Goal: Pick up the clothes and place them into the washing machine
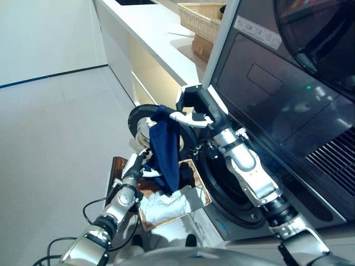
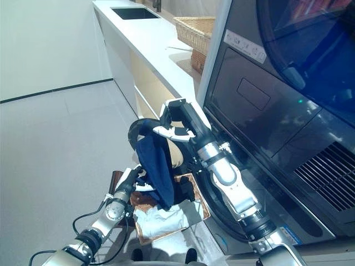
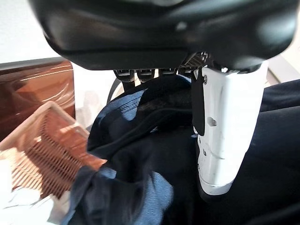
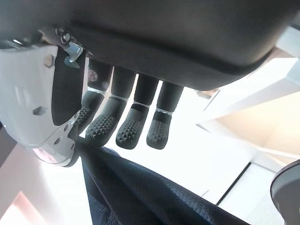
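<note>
A dark navy garment (image 1: 165,149) hangs in front of the washing machine's round opening (image 1: 224,185). My right hand (image 1: 191,111) holds its top edge up, with the cloth pinched between thumb (image 4: 42,93) and curled fingers (image 4: 131,126). My left hand (image 1: 137,166) is lower down at the garment's left edge. In the left wrist view its thumb (image 3: 225,136) presses on the navy cloth (image 3: 140,178) and its fingers are spread open. White clothes (image 1: 163,206) lie in a wicker basket (image 1: 203,191) on the floor below.
The machine's round door (image 1: 138,119) stands open to the left, behind the garment. A dark appliance front (image 1: 266,88) rises above the opening. A white counter (image 1: 150,33) with a woven basket (image 1: 201,16) runs along the back. Pale floor lies to the left.
</note>
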Robot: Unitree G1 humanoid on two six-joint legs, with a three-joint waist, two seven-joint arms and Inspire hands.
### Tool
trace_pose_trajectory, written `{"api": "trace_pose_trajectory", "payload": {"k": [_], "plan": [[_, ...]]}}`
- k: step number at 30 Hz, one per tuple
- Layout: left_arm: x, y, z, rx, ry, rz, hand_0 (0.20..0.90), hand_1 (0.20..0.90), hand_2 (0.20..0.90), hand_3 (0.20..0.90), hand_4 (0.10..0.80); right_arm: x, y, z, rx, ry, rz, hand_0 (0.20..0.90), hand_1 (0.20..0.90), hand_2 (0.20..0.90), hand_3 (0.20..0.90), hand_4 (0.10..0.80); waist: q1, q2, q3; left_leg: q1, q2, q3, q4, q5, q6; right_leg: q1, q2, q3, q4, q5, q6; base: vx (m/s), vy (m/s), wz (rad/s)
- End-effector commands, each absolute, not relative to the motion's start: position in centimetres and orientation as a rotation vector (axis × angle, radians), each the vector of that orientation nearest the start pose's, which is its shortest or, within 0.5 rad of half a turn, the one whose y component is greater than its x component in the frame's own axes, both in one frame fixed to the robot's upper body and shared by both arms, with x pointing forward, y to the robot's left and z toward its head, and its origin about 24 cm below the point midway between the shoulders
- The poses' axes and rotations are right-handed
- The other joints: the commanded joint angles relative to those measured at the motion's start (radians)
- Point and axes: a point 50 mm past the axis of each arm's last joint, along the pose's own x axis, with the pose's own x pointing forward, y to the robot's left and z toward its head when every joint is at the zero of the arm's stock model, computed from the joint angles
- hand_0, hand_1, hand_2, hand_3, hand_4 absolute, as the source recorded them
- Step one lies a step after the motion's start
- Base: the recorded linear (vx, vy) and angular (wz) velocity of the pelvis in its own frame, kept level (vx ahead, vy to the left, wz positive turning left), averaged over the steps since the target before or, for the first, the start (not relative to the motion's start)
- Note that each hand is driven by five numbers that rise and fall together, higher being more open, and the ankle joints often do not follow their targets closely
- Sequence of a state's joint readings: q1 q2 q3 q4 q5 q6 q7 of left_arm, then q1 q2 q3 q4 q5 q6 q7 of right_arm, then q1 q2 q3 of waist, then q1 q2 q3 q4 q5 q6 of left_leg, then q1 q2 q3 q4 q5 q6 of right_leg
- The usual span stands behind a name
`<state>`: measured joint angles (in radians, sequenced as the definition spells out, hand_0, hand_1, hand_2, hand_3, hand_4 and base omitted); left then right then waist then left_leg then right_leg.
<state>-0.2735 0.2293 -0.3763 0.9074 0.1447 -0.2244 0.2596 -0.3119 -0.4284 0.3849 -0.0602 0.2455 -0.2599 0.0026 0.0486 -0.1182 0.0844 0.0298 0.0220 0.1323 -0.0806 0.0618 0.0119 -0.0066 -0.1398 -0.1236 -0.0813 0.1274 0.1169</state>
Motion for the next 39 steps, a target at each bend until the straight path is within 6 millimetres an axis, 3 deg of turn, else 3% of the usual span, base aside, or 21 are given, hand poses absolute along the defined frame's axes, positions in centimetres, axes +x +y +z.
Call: {"api": "trace_pose_trajectory", "payload": {"k": [1, 13, 21, 22, 23, 24, 25, 26, 27, 28, 33, 39], "plan": [[30.6, 12.2, -2.3, 0.577, 0.135, -0.19, 0.9, 0.9, 0.9, 0.9, 0.8, 27.8, -10.5, 20.0, -0.08, -0.782, 0.485, 0.2, 0.2, 0.2, 0.2, 0.3, 0.022, 0.026, -0.084, 0.029, -0.007, -0.004, -0.007, -0.052, -0.059, 0.032, 0.039, 0.0, 0.065, -0.038, 0.019, 0.0, 0.0, 0.0], [31.6, 10.0, -1.2, 0.553, 0.098, -0.235, 0.9, 0.9, 0.9, 0.9, 0.8, 27.4, -7.6, 21.4, -0.078, -0.825, 0.622, 0.2, 0.2, 0.2, 0.2, 0.3, 0.006, 0.03, -0.089, 0.04, -0.002, 0.007, -0.007, -0.053, -0.057, 0.03, 0.041, 0.015, 0.071, -0.04, 0.016, 0.002, -0.003, -0.05], [31.5, 9.5, -1.3, 0.539, 0.108, -0.239, 0.9, 0.9, 0.9, 0.9, 0.8, 27.8, -7.2, 21.6, -0.074, -0.821, 0.624, 0.2, 0.2, 0.2, 0.2, 0.3, 0.001, 0.031, -0.089, 0.045, -0.002, 0.013, -0.007, -0.055, -0.056, 0.029, 0.043, 0.02, 0.074, -0.038, 0.016, 0.0, -0.001, 0.0], [31.5, 9.5, -1.4, 0.536, 0.109, -0.238, 0.631, 0.631, 0.631, 0.631, 0.608, 27.8, -7.4, 21.5, -0.08, -0.82, 0.619, 0.2, 0.2, 0.2, 0.2, 0.3, 0.001, 0.031, -0.089, 0.044, -0.002, 0.014, -0.007, -0.055, -0.056, 0.028, 0.043, 0.02, 0.074, -0.038, 0.017, 0.0, 0.0, 0.0], [31.4, 9.6, -1.5, 0.53, 0.113, -0.237, 0.469, 0.469, 0.469, 0.469, 0.492, 27.8, -7.6, 21.4, -0.082, -0.815, 0.61, 0.2, 0.2, 0.2, 0.2, 0.3, 0.001, 0.032, -0.089, 0.045, -0.002, 0.012, -0.007, -0.055, -0.055, 0.027, 0.044, 0.02, 0.075, -0.039, 0.017, 0.0, 0.0, 0.0], [31.4, 9.7, -1.6, 0.531, 0.12, -0.235, 0.395, 0.395, 0.395, 0.395, 0.439, 27.8, -8.0, 21.0, -0.078, -0.802, 0.595, 0.2, 0.2, 0.2, 0.2, 0.3, 0.001, 0.031, -0.089, 0.045, -0.002, 0.012, -0.007, -0.055, -0.055, 0.027, 0.044, 0.019, 0.075, -0.039, 0.016, 0.0, 0.0, 0.0], [31.4, 9.7, -1.6, 0.531, 0.12, -0.236, 0.422, 0.422, 0.422, 0.422, 0.459, 27.8, -8.0, 21.0, -0.078, -0.802, 0.595, 0.2, 0.2, 0.2, 0.2, 0.3, 0.001, 0.031, -0.089, 0.045, -0.002, 0.012, -0.007, -0.055, -0.055, 0.027, 0.044, 0.019, 0.075, -0.039, 0.016, 0.0, 0.0, 0.0], [31.3, 9.7, -1.7, 0.53, 0.124, -0.233, 0.2, 0.2, 0.2, 0.2, 0.3, 28.0, -8.4, 20.4, -0.071, -0.779, 0.571, 0.214, 0.214, 0.214, 0.214, 0.31, 0.001, 0.032, -0.089, 0.044, -0.002, 0.011, -0.007, -0.055, -0.055, 0.028, 0.043, 0.018, 0.074, -0.04, 0.016, 0.0, 0.0, 0.0], [31.3, 9.8, -1.7, 0.527, 0.127, -0.23, 0.2, 0.2, 0.2, 0.2, 0.3, 28.1, -8.6, 20.0, -0.068, -0.759, 0.558, 0.356, 0.356, 0.356, 0.356, 0.412, 0.0, 0.033, -0.088, 0.045, -0.003, 0.011, -0.007, -0.055, -0.055, 0.028, 0.043, 0.018, 0.074, -0.039, 0.016, 0.0, 0.0, 0.0], [31.2, 10.0, -1.8, 0.521, 0.131, -0.226, 0.2, 0.2, 0.2, 0.2, 0.3, 28.2, -9.0, 19.5, -0.066, -0.738, 0.54, 0.9, 0.9, 0.9, 0.9, 0.8, 0.0, 0.033, -0.088, 0.045, -0.003, 0.011, -0.007, -0.056, -0.054, 0.029, 0.043, 0.018, 0.074, -0.039, 0.017, 0.0, 0.0, 0.0], [31.1, 10.7, -2.0, 0.51, 0.143, -0.202, 0.2, 0.2, 0.2, 0.2, 0.3, 28.7, -10.5, 16.7, -0.091, -0.631, 0.453, 0.9, 0.9, 0.9, 0.9, 0.8, -0.002, 0.036, -0.085, 0.045, -0.003, 0.01, -0.007, -0.056, -0.053, 0.029, 0.042, 0.018, 0.075, -0.041, 0.017, 0.0, 0.0, 0.0], [31.4, 11.6, -1.6, 0.506, 0.128, -0.169, 0.2, 0.2, 0.2, 0.2, 0.3, 29.2, -13.9, 12.7, -0.191, -0.488, 0.226, 0.9, 0.9, 0.9, 0.9, 0.8, -0.005, 0.043, -0.081, 0.043, -0.006, 0.007, -0.007, -0.056, -0.051, 0.029, 0.04, 0.017, 0.075, -0.042, 0.019, 0.0, 0.0, 0.0]]}}
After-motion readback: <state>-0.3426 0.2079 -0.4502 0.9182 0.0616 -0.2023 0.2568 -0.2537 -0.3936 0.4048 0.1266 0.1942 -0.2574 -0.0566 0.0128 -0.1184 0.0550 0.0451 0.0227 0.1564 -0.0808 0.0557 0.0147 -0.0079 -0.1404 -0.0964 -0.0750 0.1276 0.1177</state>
